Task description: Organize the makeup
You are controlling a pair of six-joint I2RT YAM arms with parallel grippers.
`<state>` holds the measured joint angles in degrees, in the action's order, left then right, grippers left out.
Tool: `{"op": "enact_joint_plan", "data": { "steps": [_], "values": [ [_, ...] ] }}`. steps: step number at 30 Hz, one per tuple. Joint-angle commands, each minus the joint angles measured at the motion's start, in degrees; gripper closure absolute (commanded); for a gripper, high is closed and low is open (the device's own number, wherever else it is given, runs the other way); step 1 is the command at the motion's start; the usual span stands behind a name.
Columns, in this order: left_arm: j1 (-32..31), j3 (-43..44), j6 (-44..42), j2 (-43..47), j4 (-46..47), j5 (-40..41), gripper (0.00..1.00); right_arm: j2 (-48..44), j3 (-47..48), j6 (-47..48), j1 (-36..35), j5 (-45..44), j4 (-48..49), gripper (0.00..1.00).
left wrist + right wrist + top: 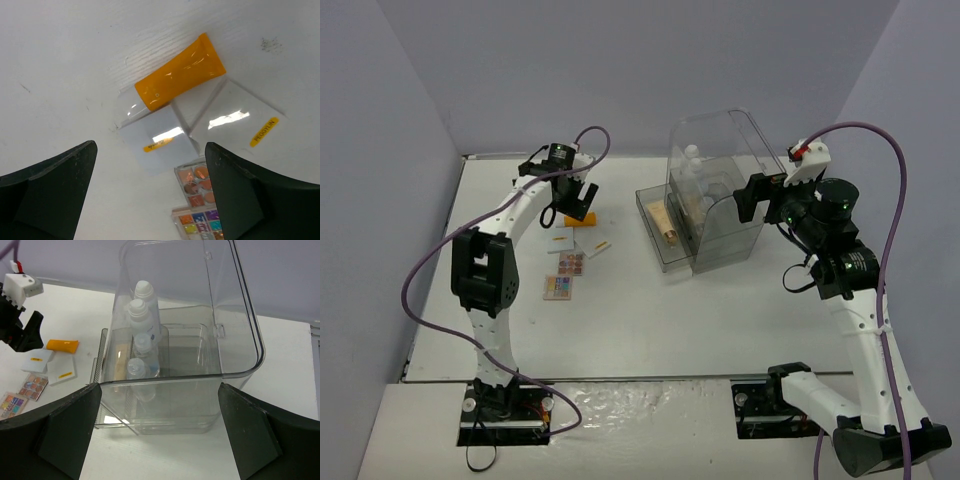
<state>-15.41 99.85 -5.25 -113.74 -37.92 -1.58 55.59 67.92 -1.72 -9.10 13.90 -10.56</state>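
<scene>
Two palettes (pixel 197 185) cut off at six o'clock; two white compacts (pixel 160 137), one orange tube (pixel 177 72); four bottles (pixel 142 315) blur inside case (pixel 240 340). Both jaws gape, empty.

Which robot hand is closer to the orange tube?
Left. The left gripper hovers open just above the orange tube; the right gripper is away on the other side, at the clear case.

"PEGGYLIN" on white square compact (pixel 236 119)
</scene>
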Motion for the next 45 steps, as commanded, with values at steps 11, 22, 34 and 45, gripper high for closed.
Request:
{"op": "enact_joint_plan", "data": {
  "steps": [11,22,34,45],
  "values": [
    [4.1,12.3,-18.5,-11.3,-3.6,-7.4,0.11,-0.4,1.1,1.0,-0.7,0.5,2.3,0.00],
    [4.7,13.3,-17.1,-15.2,-3.0,-13.3,0.18,0.7,1.5,1.1,-0.7,1.0,2.1,0.00],
    [4.7,12.7,-11.1,-17.1,-0.5,-10.2,0.45,1.5,1.5,0.9,-0.6,1.5,2.2,0.00],
    [5.1,14.1,-0.1,-16.7,2.2,-9.7,0.82,1.2,1.2,0.9,-0.6,1.8,2.3,0.00]
  ]
}}
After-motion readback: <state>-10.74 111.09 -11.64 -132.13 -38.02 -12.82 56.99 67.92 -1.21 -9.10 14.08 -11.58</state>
